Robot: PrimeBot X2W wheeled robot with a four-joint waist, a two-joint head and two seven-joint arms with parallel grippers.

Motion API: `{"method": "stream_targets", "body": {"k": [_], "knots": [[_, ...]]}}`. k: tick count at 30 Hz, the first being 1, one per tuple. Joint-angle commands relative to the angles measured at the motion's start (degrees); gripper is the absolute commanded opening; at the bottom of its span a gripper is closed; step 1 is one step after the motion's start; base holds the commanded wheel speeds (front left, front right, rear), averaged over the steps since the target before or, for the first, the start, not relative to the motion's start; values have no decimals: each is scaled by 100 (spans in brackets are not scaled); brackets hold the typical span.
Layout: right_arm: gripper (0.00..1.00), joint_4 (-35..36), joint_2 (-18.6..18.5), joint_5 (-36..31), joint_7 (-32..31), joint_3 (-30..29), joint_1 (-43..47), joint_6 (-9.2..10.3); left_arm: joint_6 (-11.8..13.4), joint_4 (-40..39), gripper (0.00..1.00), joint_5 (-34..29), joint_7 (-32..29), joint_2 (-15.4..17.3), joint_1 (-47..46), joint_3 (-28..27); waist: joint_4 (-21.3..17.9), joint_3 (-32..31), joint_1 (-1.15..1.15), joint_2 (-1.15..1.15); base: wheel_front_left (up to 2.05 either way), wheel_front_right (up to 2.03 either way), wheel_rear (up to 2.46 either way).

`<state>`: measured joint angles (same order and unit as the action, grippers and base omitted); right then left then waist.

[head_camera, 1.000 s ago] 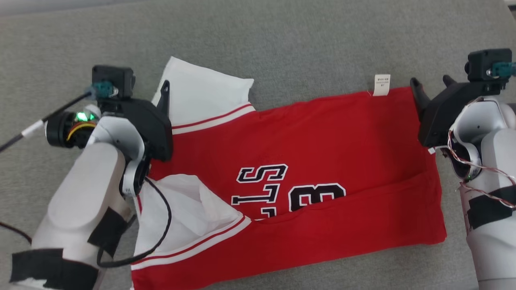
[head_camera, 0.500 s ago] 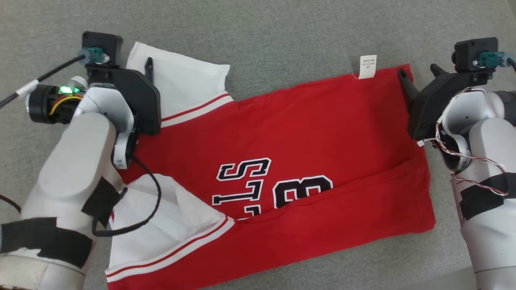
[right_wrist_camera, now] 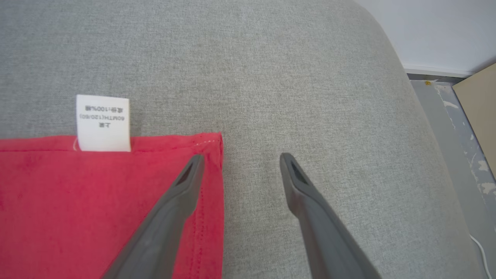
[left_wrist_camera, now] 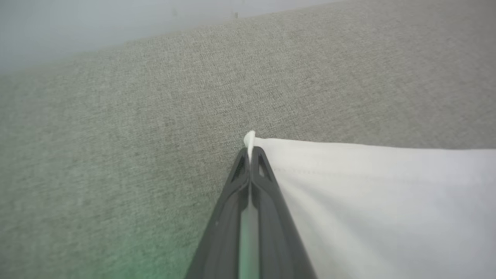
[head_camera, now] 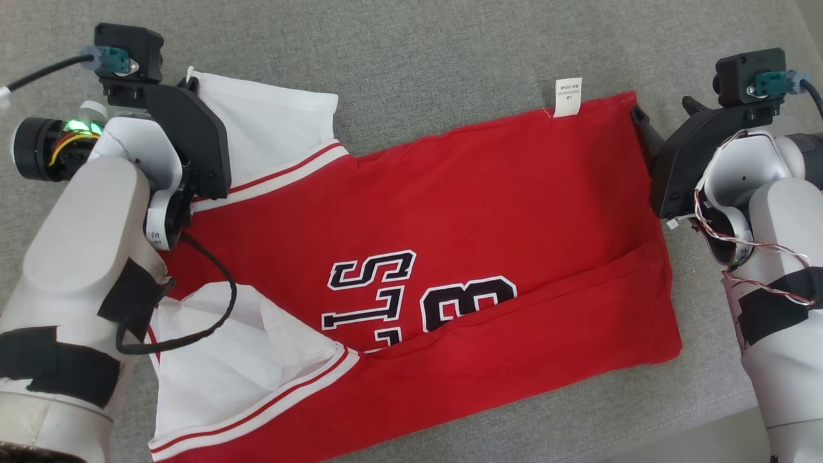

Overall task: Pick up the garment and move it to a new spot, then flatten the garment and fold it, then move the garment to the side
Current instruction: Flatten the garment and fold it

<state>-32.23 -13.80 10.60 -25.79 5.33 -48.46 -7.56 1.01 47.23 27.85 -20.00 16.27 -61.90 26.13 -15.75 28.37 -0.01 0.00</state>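
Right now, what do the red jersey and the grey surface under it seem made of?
Red jersey: soft matte knit, probably cotton, judging by limp creases and stitched hem. Grey surface: matte woven upholstery cloth; a fine heathered weave shows.

The garment [head_camera: 488, 212] is soft matt cloth, its white sleeve [left_wrist_camera: 368, 193] smooth at the left hand [left_wrist_camera: 250, 152]. By the right hand [right_wrist_camera: 241, 156], fingers [right_wrist_camera: 170, 217] are matt dark plastic; the bench [right_wrist_camera: 271, 58] is coarse grey weave.
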Motion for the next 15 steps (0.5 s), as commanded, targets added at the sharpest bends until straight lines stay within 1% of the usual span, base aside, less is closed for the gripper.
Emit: {"method": "stream_targets", "body": {"k": [1, 8, 15], "knots": [[100, 1, -36, 40, -33, 1, -74, 16, 1, 155, 0, 25, -119, 64, 164, 39, 6, 12, 1, 0, 0, 0, 0], [100, -78, -96, 52, -104, -35, -254, 16, 39, 32, 0, 30, -102, 153, 176, 53, 60, 34, 1, 0, 0, 0, 0], [100, -501, -78, 45, -369, 120, -452, 16, 1, -62, 0, 80, -69, 147, 180, 93, 147, 69, 1, 0, 0, 0, 0]]}}
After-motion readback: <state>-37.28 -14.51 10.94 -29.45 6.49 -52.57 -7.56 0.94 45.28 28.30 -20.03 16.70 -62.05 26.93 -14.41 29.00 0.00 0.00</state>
